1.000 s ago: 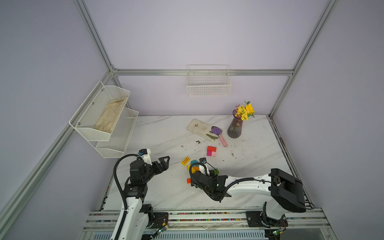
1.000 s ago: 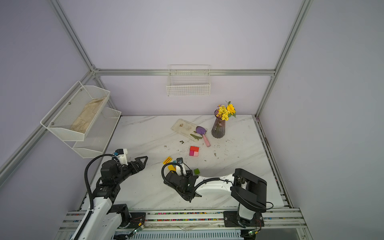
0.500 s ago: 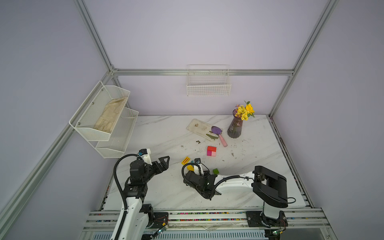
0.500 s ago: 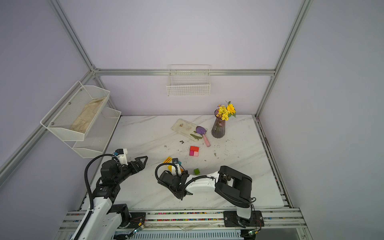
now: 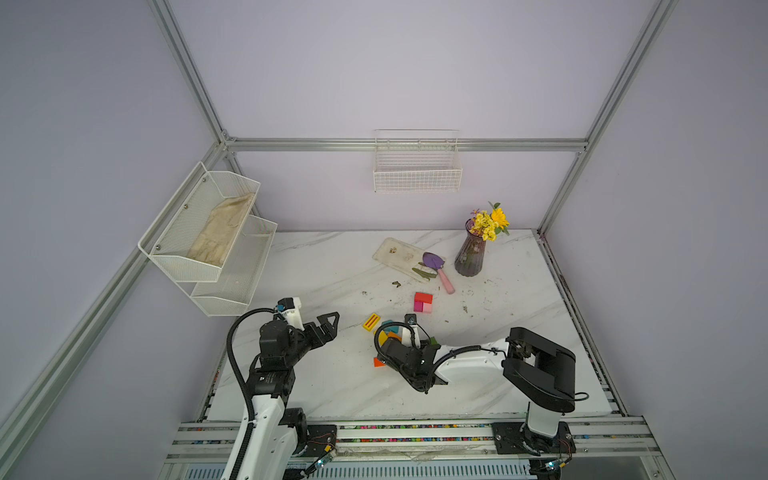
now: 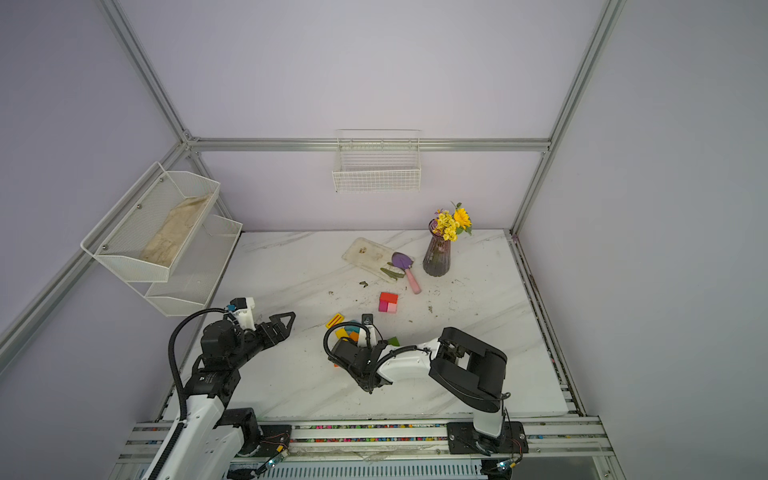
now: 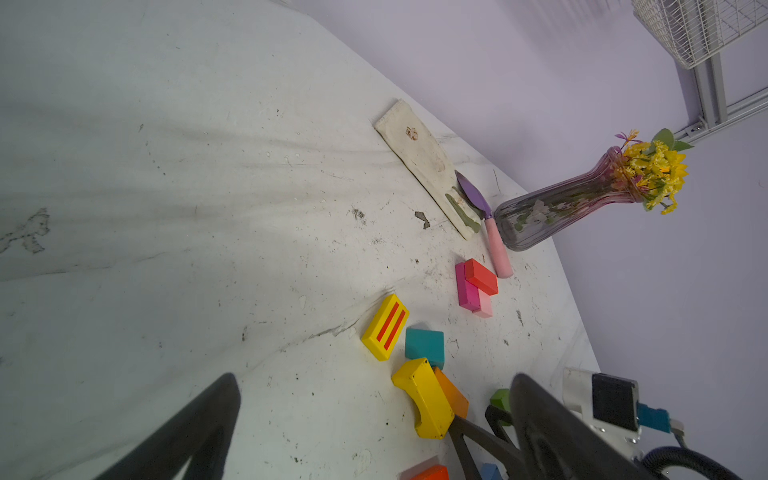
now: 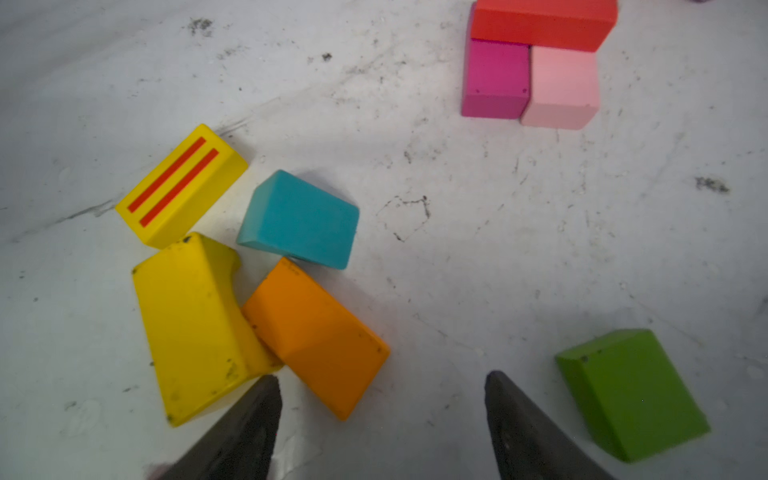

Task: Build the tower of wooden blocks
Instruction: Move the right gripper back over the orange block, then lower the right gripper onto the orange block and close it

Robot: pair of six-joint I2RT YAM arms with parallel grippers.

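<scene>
The jaws of the left gripper (image 5: 330, 328) are spread wide with nothing between them, well to the side of the blocks. The jaws of the right gripper (image 8: 381, 376) are also seen apart, low over the counter (image 8: 498, 249), and nothing is clamped in them. Behind these jaws, beside the gripper body, a red-orange block (image 5: 378, 362) is partly shown.

Just ahead of one right jaw an orange block (image 8: 316, 336) is laid flat, its near corner reaching toward the gap, and a yellow arched block (image 8: 195, 328) is pressed against its side. Outside the other jaw, apart from it, a green block (image 8: 631, 390) is found.

Farther ahead, a teal block (image 8: 299, 220) is placed just beyond the orange one, and a striped yellow block (image 8: 183, 187) just beside the arched one.

Well beyond the jaws the tower (image 5: 423, 302) is only begun. A magenta block (image 8: 494, 79) and a pink block (image 8: 561, 87) are set touching side by side, with a red block (image 8: 540, 23) laid across their far side.

Farthest from the jaws, a trowel (image 5: 436, 266) is seen between a tray (image 5: 395, 253) and a vase (image 5: 469, 257).
</scene>
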